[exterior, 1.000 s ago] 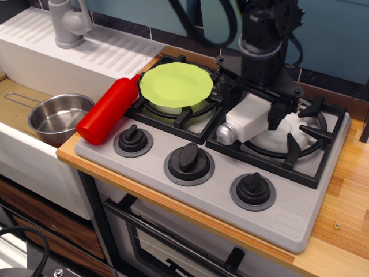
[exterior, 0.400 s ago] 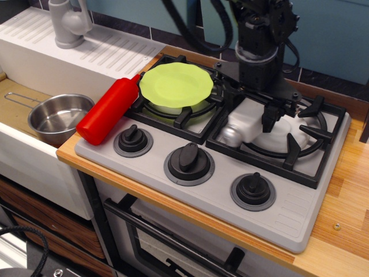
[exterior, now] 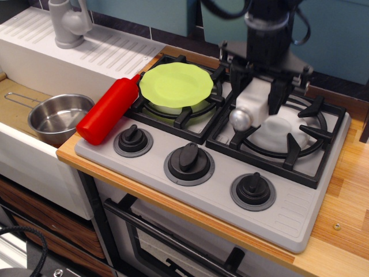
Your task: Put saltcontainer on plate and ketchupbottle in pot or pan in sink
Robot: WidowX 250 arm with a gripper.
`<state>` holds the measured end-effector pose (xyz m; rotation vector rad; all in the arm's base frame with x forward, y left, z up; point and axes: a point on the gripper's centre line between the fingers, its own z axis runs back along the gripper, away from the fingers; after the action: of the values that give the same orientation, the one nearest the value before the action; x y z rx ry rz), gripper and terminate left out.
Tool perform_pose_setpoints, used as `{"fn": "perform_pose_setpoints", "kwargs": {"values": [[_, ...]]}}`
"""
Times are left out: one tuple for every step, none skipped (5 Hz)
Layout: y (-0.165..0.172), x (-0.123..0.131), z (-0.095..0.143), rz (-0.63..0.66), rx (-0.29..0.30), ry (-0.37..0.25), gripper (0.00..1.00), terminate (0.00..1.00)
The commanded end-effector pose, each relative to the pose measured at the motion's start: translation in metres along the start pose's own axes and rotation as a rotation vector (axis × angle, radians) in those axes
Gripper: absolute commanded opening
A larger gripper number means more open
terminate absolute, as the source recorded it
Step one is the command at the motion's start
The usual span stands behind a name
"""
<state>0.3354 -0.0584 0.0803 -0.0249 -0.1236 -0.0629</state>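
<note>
1. The black robot arm (exterior: 268, 29) reached down from the top edge, wrist roughly vertical.
2. Its black pincer (exterior: 256, 97) pointed downward, fingers clamped on the white boxy silver-capped saltcontainer (exterior: 249, 107).

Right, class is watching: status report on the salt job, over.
Gripper shut on saltcontainer, held above the right burner. Plate bare on the left burner. Ketchupbottle lies beside plate, untouched. Path to plate open.

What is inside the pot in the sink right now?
The pot shows only its bare steel bottom; nothing is inside. The ketchup bottle lies on the stove edge beside it. The pot's near inner wall is hidden.
</note>
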Motion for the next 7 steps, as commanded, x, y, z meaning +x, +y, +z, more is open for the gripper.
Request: {"fn": "perform_pose_setpoints", "kwargs": {"values": [[0.004, 0.016, 0.053, -0.021, 0.066, -0.077, 0.0, 0.0], [0.038, 0.021, 0.057, -0.083, 0.103, -0.088, 0.0, 0.0], [0.063, 0.026, 0.063, -0.122, 0.11, -0.08, 0.0, 0.0], [0.078, 0.024, 0.061, -0.13, 0.097, -0.081, 0.0, 0.0], [0.086, 0.02, 0.055, -0.135, 0.087, -0.103, 0.0, 0.0], [0.099, 0.019, 0.047, -0.145, 0.08, -0.131, 0.0, 0.0], [0.107, 0.019, 0.037, -0.16, 0.074, -0.147, 0.0, 0.0]]}}
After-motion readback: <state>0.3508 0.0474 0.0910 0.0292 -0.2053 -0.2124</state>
